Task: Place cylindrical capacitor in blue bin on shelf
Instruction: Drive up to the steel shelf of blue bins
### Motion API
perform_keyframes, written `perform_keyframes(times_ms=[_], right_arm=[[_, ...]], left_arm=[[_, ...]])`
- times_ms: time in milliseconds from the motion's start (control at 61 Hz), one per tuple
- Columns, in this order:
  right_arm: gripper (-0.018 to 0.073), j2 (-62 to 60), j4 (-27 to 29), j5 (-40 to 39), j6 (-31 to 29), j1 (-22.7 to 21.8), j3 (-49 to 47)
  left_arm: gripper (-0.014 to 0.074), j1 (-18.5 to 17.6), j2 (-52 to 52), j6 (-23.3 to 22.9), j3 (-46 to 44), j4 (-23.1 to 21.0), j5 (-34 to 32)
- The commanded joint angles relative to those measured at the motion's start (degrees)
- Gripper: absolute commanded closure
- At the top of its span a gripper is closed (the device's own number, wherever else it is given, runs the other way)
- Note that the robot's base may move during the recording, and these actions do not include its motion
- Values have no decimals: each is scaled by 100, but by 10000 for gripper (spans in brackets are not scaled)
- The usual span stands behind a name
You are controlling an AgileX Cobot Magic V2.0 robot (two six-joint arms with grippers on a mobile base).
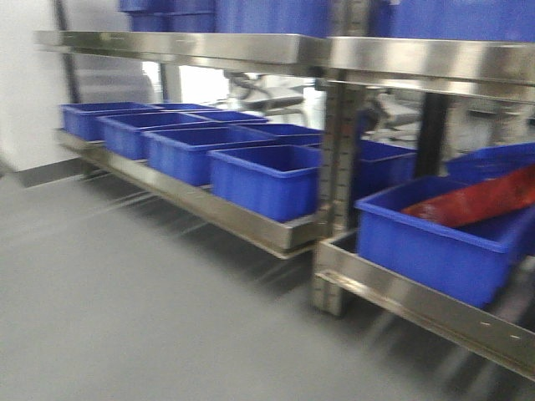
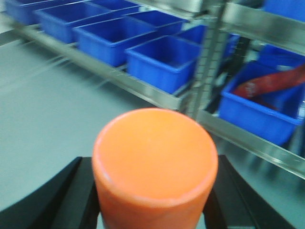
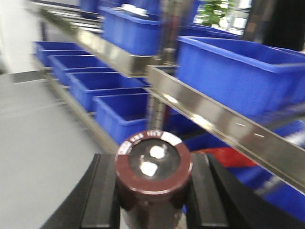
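Observation:
My right gripper [image 3: 153, 191] is shut on the cylindrical capacitor [image 3: 153, 164], a dark brown-black cylinder with two silver terminals on its top face, held upright between the black fingers. My left gripper [image 2: 155, 200] is shut on an orange cylinder [image 2: 155, 152]. The stainless steel shelf [image 1: 334, 50] stands ahead, with a row of blue bins [image 1: 263, 175] on its low tier. The shelf rail [image 3: 224, 119] runs close past the capacitor on the right, with blue bins [image 3: 238, 71] above it. Neither gripper shows in the front view.
A blue bin [image 1: 435, 230] at the right holds a red item [image 1: 485, 200]. A perforated upright post [image 1: 338, 167] divides the shelf sections. Grey floor [image 1: 125, 284] lies in front of the shelf. More blue bins sit on the upper tier [image 1: 251, 12].

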Motion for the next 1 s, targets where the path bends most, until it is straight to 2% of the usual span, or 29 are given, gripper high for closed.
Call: perform_keyframes(times_ms=[0,984], right_arm=[[603,0,-42,-146,-40,15,-44],[603,0,-42,-146,-40,15,-44]], left_arm=[[707,-43,-26,-13,-38,-4,-116],[707,-43,-26,-13,-38,67,-116]])
